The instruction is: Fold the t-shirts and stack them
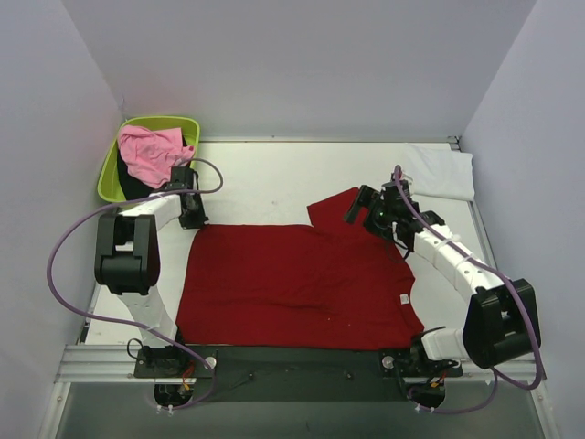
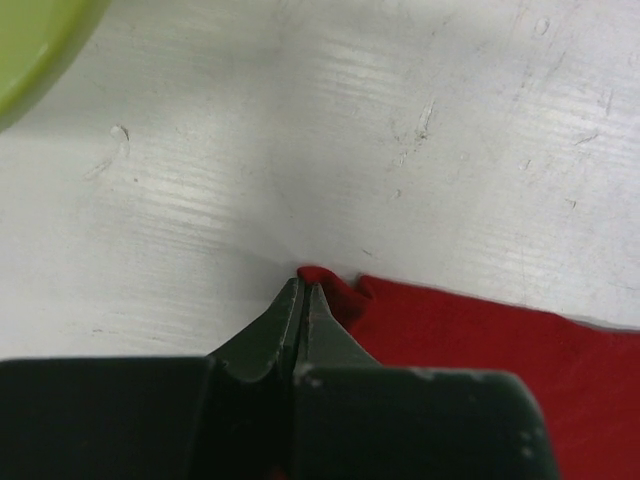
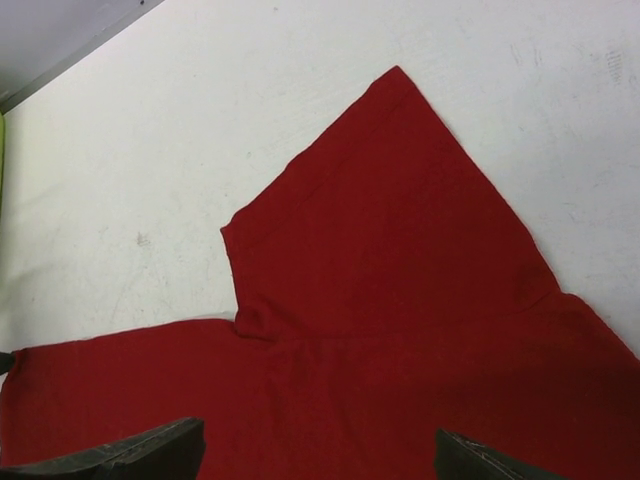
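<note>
Overhead, a deep red t-shirt [image 1: 292, 283] lies spread flat on the desk [image 1: 265, 178] toward its near edge, one sleeve pointing at the far edge; a folded white shirt [image 1: 443, 172] sits at the far right corner. A lime-green tub [image 1: 108, 174] at the far left corner holds a pink shirt [image 1: 151, 154] over a black shirt [image 1: 132, 186]. The left fingers [image 1: 192, 218] meet the red shirt's far left corner; the right fingers [image 1: 361, 206] hang over the sleeve.

Left wrist: the fingers [image 2: 302, 305] are clenched on that red corner.

Right wrist: the fingers are spread apart above the sleeve, grasping nothing.
</note>
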You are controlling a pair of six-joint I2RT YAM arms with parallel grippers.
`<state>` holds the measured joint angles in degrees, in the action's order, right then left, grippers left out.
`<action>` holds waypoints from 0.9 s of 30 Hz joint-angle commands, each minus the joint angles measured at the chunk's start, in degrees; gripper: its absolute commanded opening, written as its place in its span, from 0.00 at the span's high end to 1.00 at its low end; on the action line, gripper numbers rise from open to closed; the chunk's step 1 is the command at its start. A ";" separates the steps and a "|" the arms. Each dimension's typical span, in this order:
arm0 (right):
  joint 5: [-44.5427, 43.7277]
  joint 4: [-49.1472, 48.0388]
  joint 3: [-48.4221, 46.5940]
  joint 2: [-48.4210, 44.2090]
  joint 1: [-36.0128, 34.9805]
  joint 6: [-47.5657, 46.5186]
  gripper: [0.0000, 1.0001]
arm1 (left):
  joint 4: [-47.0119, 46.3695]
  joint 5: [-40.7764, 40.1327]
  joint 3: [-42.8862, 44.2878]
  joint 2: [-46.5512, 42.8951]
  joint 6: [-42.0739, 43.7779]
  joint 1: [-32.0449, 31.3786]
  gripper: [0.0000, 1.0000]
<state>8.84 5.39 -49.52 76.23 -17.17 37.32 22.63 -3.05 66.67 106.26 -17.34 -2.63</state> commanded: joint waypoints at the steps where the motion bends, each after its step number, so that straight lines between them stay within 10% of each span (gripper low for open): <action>1: -2.33 0.06 -5.05 4.62 0.56 0.47 0.01 | 5.05 0.06 -1.81 -3.24 -2.69 0.35 1.00; 27: -9.19 6.74 -43.99 45.32 7.06 -3.31 0.19 | 4.44 5.16 -2.16 -10.98 -6.12 -0.27 1.00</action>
<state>0.01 9.65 -87.90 120.05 -10.52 34.22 27.94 0.86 64.55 97.86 -22.68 -2.52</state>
